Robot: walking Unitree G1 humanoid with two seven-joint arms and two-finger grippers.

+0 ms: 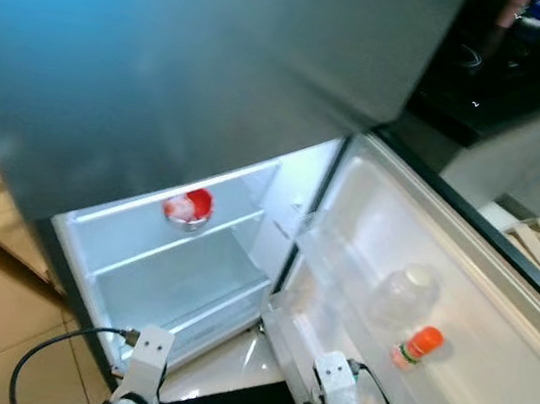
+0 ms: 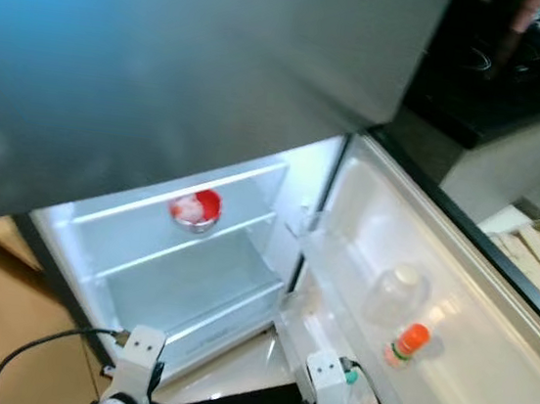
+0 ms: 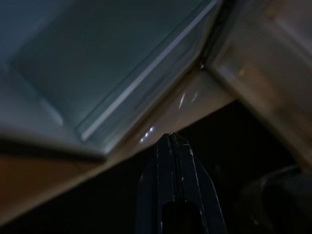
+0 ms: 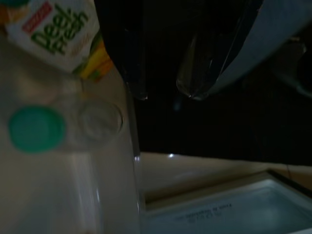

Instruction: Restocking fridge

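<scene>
Open fridge (image 1: 251,200), a red bowl (image 1: 189,206) on its shelf at 11 o'clock, an orange-capped bottle (image 1: 417,344) in the door at 3. Left gripper (image 3: 173,141) fingers are pressed closed. Right gripper (image 4: 165,92) fingers are parted, holding nothing.

Both white arms are cut off by the near edge of the head views, so the grippers themselves are not seen there. The red item (image 1: 189,206) on the fridge shelf is a bowl. The clear container (image 1: 404,295) in the door (image 1: 496,289) is hazy, and the label of the orange-capped bottle (image 1: 417,345) is too small to read. On the far right, the things on the dark counter (image 1: 524,56) are blurred. In the right wrist view the juice carton (image 4: 53,29) is cut by the edge, and the green cap (image 4: 35,128) is out of focus.
</scene>
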